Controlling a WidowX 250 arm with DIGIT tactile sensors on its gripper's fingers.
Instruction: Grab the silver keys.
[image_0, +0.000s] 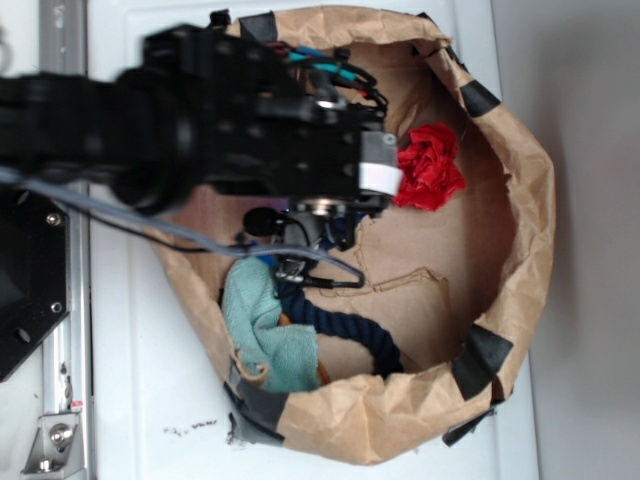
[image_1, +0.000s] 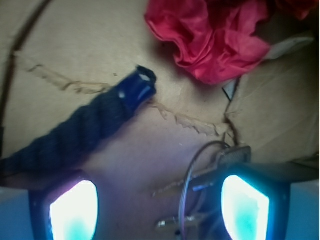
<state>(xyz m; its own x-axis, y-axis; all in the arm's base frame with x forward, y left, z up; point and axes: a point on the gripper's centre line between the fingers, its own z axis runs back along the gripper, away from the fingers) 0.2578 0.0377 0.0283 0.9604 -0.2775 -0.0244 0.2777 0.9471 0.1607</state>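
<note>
Your hand (image_1: 159, 210) is hanging open and empty, straddling the silver keys (image_1: 220, 162) lying by its right-hand pad; they're thin, stiff, likely slippery (pinch the bunched blades, not the ring).

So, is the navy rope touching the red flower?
Apart: the wrist view shows bare brown paper between the rope's taped end and the flower.

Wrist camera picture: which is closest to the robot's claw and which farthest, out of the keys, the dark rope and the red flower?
Seen from the gripper:
1. The silver keys, between the fingers, nearer the right pad.
2. The navy rope, running up from the left finger; its taped end sits farther out.
3. The red fabric flower, farthest, at the top right.
</note>
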